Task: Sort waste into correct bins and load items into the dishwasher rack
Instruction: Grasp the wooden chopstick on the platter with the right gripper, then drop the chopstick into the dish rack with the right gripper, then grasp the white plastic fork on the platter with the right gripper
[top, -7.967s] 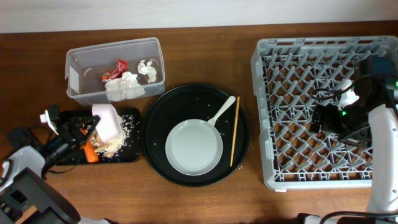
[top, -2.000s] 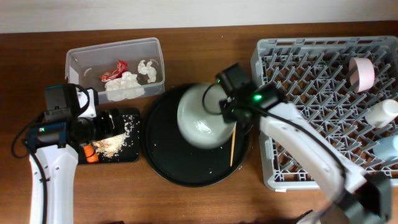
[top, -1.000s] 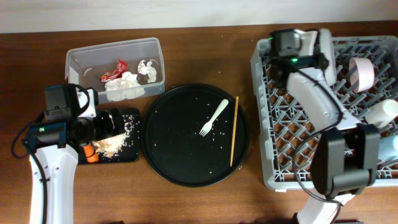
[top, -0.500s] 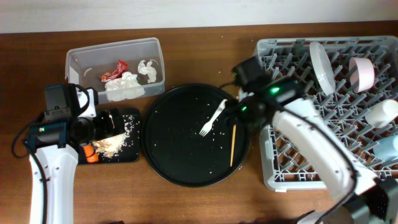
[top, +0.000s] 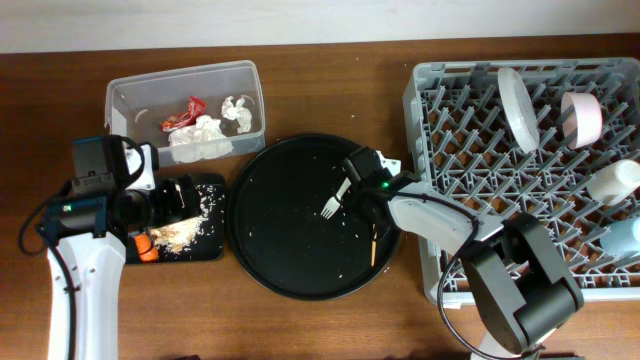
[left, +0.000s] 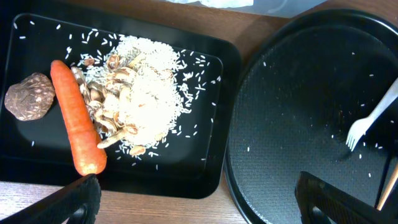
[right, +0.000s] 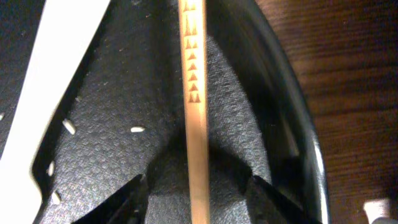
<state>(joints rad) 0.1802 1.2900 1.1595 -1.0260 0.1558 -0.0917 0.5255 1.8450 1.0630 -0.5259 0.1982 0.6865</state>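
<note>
My right gripper is low over the round black tray, open, with the thin wooden stick running between its fingers without touching either. The white fork lies just left of it. My left gripper hangs wide open and empty above the shallow black tray, which holds the carrot, a brown lump and rice crumbs. The clear tub holds the red wrapper and napkins. In the dishwasher rack, a white plate stands on edge.
A pinkish bowl, a white cup and a pale blue cup sit along the rack's right side. Rice grains are scattered over the round tray. The bins lie close together left of it.
My right arm left the white plate standing in the rack, swung back to the round tray and came down astride the stick. The left gripper has turned and opened wide.
</note>
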